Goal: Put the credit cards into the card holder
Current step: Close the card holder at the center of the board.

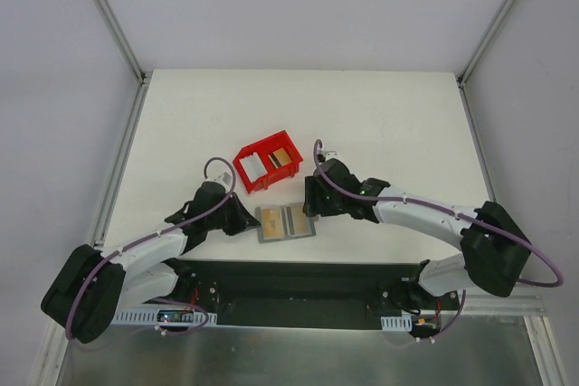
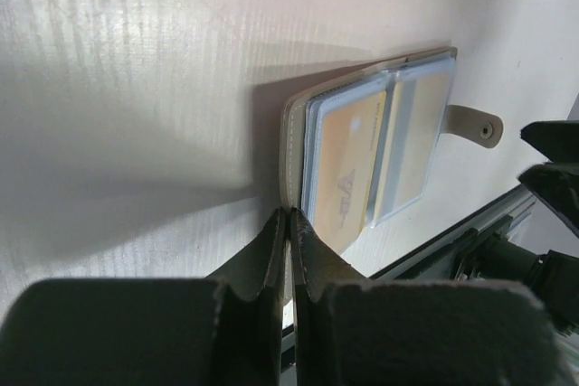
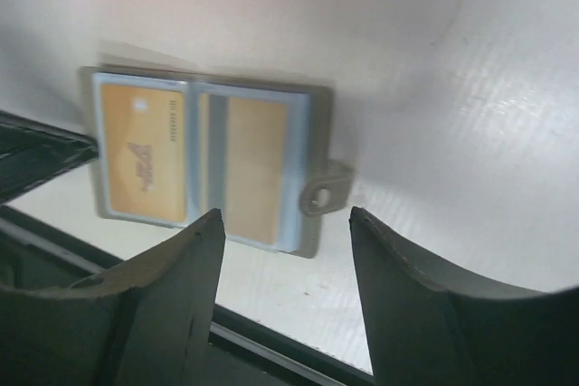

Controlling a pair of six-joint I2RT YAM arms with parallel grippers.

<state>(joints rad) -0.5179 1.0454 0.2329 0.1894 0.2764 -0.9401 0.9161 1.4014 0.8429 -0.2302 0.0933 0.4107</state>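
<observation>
The open holder (image 1: 286, 221) is laid by the near edge of the surface (image 1: 407, 133), between left fingers (image 2: 289, 223) shut at its left end and right fingers (image 3: 199, 250) spread wide. Beyond, cards (image 1: 284, 158) are seen in the bin (image 1: 246, 169), nearer the right arm (image 1: 425, 210)

A red open-topped bin (image 1: 244, 165) stands askew near the middle of the white table (image 1: 380, 124).

Matt card holder (image 3: 318, 133), glossy plastic sleeves (image 3: 145, 155)
</observation>
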